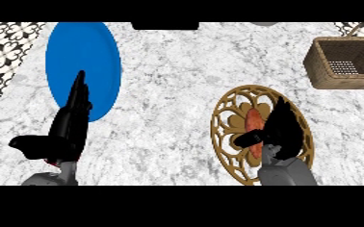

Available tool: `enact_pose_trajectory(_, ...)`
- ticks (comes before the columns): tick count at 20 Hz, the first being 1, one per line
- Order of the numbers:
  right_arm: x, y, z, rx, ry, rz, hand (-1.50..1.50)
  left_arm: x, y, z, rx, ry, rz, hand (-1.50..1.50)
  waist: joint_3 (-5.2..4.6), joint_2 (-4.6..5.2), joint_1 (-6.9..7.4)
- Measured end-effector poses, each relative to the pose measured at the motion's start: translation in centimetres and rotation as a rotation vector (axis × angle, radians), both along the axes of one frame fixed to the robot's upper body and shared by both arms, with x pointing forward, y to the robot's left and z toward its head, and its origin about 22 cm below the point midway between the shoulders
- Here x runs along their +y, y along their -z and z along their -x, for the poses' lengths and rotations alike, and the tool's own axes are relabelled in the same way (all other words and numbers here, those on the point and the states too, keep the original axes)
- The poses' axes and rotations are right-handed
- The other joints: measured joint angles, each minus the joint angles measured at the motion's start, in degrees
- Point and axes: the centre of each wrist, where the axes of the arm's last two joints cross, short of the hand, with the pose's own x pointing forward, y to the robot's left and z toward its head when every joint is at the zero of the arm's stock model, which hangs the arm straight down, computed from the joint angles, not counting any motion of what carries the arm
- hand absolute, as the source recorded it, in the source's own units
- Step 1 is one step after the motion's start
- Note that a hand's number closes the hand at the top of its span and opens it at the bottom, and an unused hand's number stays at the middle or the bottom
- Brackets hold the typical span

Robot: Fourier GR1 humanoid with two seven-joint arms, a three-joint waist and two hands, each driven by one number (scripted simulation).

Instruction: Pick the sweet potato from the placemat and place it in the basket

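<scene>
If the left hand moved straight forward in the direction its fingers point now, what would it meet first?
The left hand points up the view with straight fingers, and its fingertips already overlap the blue plate. It would probably travel over that plate first; whether it would touch it is unclear, since height cannot be judged.

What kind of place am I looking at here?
Probably a kitchen counter laid for a meal: a marbled stone top, a blue plate, a gold openwork placemat with a sweet potato on it, and a wicker basket at the right edge.
</scene>
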Motion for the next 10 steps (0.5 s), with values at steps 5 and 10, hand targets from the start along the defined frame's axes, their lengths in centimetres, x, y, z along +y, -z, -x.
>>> enact_pose_trajectory(5,0.2,0.8,-0.2,0.008,0.001,-0.007,-1.5,0.0,0.0,0.1,-0.001,-0.006,0.001,0.0,0.01,0.03,0.09)
enact_pose_trajectory(10,0.1,1.9,-0.4,0.022,0.014,-0.011,-1.5,0.3,0.1,0.0,0.003,-0.004,-0.001,0.0,0.03,0.05,0.06)
